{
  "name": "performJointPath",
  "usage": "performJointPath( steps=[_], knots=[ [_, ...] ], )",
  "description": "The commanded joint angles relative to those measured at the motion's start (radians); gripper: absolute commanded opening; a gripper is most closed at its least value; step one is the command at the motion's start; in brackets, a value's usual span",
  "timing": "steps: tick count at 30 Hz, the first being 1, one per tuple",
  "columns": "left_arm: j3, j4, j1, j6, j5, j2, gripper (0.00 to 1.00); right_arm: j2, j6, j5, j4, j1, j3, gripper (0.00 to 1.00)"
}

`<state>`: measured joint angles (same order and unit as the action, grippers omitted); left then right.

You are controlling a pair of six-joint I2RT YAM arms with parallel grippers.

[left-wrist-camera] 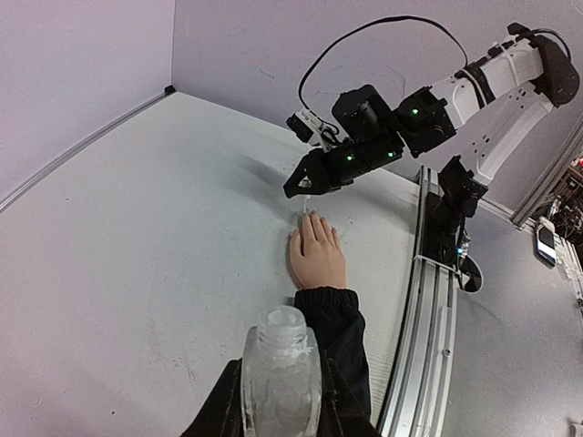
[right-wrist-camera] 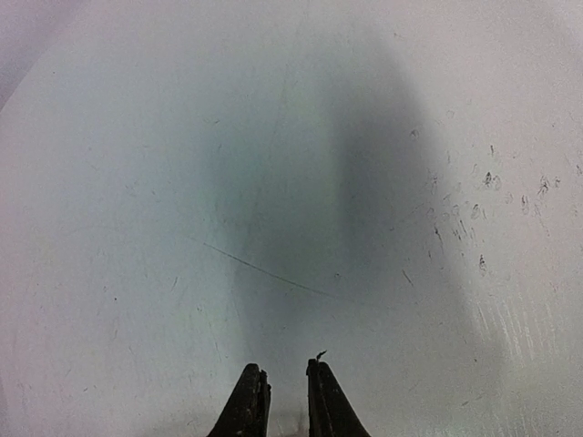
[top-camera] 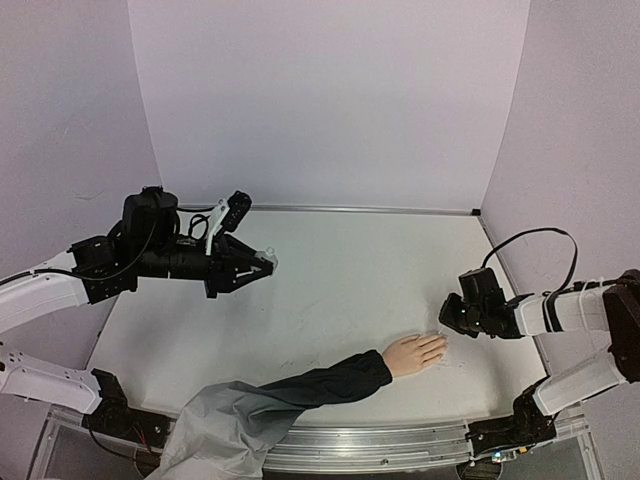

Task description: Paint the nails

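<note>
White table (top-camera: 340, 260) fills the middle of the top view, with lilac walls behind it. The left arm (top-camera: 150, 255) reaches in from the left edge, raised above the table with its forearm about level and pointing toward frame center. The left claw (top-camera: 262, 265) is clenched on a clear bottle (left-wrist-camera: 281, 373); in the left wrist view the bottle sits at bottom center, neck pointing up the frame. The right arm (top-camera: 560, 310) comes in from the right edge, low and bent, with its wrist pointing left. The right claw (top-camera: 447, 318) sits just above the table, right beside the fingertips of the mannequin hand (top-camera: 415, 352). In the right wrist view its fingers (right-wrist-camera: 248, 405) are nearly together with a thin gap, at the bottom edge over bare scuffed table. In the left wrist view a thin pale stick (left-wrist-camera: 303, 206) hangs from the claw tips down to the fingertips, so the claw looks pinched on it. Grey cloth (top-camera: 215, 430) is bunched at bottom left and leads into a dark navy sleeve (top-camera: 320, 385) that runs up and to the right. The mannequin hand lies flat, palm down, at lower right of center, fingers toward the right claw. The nails (left-wrist-camera: 310, 218) are at those fingertips, skin-toned and too small to make out any paint.
</note>
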<state>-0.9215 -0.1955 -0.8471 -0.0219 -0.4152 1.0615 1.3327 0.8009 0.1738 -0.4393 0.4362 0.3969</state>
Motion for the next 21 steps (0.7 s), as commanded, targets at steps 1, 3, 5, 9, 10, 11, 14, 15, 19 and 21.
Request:
performJointPath(
  steps=[1, 3, 5, 9, 10, 11, 14, 15, 19, 21],
  knots=[
    [-0.053, -0.002, 0.002, 0.020, 0.006, -0.021, 0.00, 0.017, 0.007, 0.021, -0.007, -0.004, 0.007, 0.00],
    [-0.055, -0.004, 0.002, 0.020, 0.006, -0.019, 0.00, 0.026, 0.007, 0.020, -0.009, -0.004, 0.008, 0.00],
    [-0.056, -0.005, 0.002, 0.020, 0.007, -0.018, 0.00, 0.031, 0.009, 0.022, -0.010, -0.005, 0.008, 0.00],
    [-0.060, -0.008, 0.002, 0.020, 0.008, -0.014, 0.00, 0.032, 0.018, 0.033, -0.006, -0.004, 0.006, 0.00],
    [-0.060, -0.008, 0.001, 0.020, 0.009, -0.013, 0.00, 0.035, 0.019, 0.034, -0.006, -0.004, 0.006, 0.00],
    [-0.060, -0.009, 0.002, 0.020, 0.009, -0.012, 0.00, 0.037, 0.020, 0.038, -0.006, -0.004, 0.005, 0.00],
    [-0.064, -0.010, 0.002, 0.020, 0.009, -0.008, 0.00, 0.045, 0.022, 0.042, -0.006, -0.004, 0.007, 0.00],
    [-0.066, -0.011, 0.002, 0.020, 0.007, -0.006, 0.00, 0.045, 0.023, 0.043, -0.006, -0.004, 0.009, 0.00],
    [-0.070, -0.013, 0.002, 0.020, 0.007, -0.002, 0.00, 0.045, 0.023, 0.054, -0.005, -0.005, 0.015, 0.00],
    [-0.071, -0.012, 0.002, 0.020, 0.007, -0.001, 0.00, 0.048, 0.021, 0.056, -0.005, -0.004, 0.017, 0.00]
  ],
)
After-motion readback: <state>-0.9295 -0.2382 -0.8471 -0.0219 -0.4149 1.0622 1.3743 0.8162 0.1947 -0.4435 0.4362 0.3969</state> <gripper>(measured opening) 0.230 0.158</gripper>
